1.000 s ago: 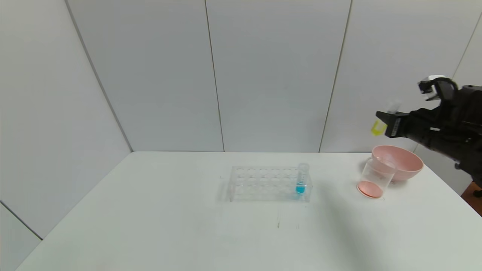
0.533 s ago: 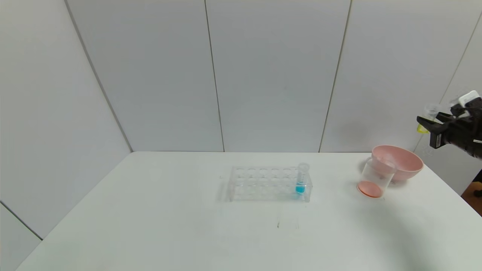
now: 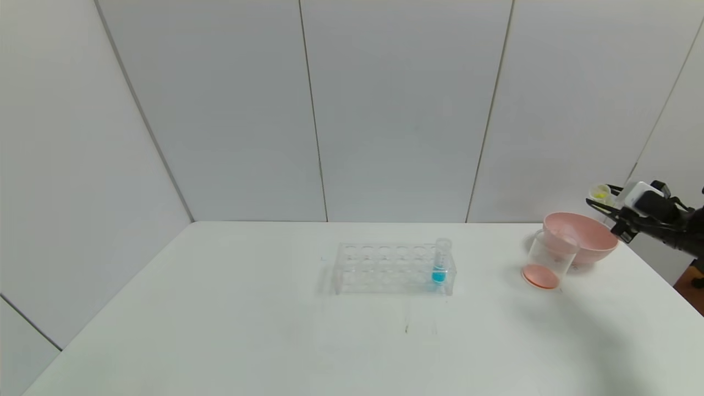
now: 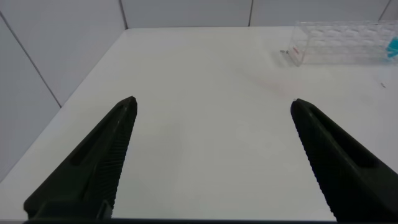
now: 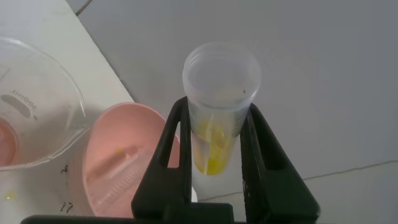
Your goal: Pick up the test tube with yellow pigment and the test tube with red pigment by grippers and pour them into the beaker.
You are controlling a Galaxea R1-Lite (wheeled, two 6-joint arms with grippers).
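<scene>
My right gripper [image 3: 602, 201] is shut on the test tube with yellow pigment [image 3: 599, 193], held in the air at the far right, beyond the pink bowl [image 3: 580, 236]. In the right wrist view the fingers [image 5: 177, 134] clamp the tube [image 5: 217, 124], with yellow liquid at its lower end. The beaker [image 3: 547, 261] stands on the table beside the bowl, with red-orange liquid at its bottom. No tube with red liquid shows. A clear, empty-looking tube [image 5: 115, 168] lies in the bowl. My left gripper [image 4: 212, 101] is open and empty over the table's left part.
A clear tube rack [image 3: 393, 268] stands mid-table with a blue-liquid tube [image 3: 440, 263] at its right end. The table's right edge runs just past the bowl. Grey wall panels stand behind the table.
My right gripper has moved right and down with the yellow tube, from high above the beaker to beyond the pink bowl. The beaker, bowl and rack have not moved.
</scene>
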